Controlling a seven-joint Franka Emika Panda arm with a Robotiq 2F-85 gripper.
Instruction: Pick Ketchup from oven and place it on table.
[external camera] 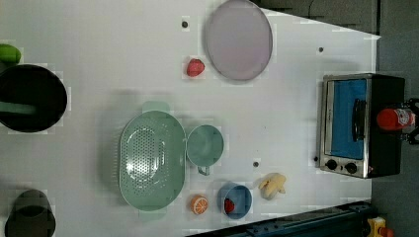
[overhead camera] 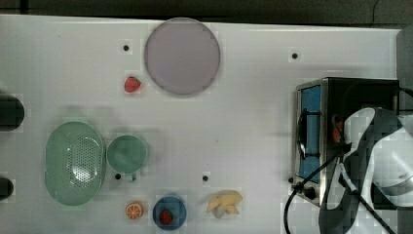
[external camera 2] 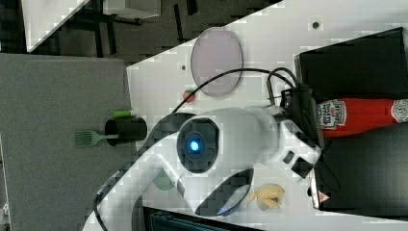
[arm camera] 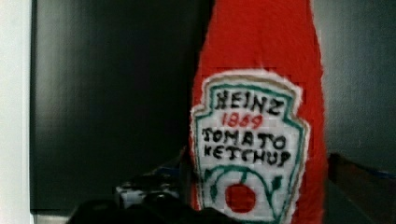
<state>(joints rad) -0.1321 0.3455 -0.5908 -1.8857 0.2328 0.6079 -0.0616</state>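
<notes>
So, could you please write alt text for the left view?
A red ketchup bottle lies on top of a small oven at the left view's right side. On the white table sit a green colander, a cup and a round plate.

In the right view we see a glossy white, rounded robot arm [external camera 2: 240, 139] with dark grey joint bands and a round black cap holding a glowing blue light [external camera 2: 194, 145]. Thin black cables [external camera 2: 231, 77] loop to its black wrist block [external camera 2: 302, 113].
</notes>
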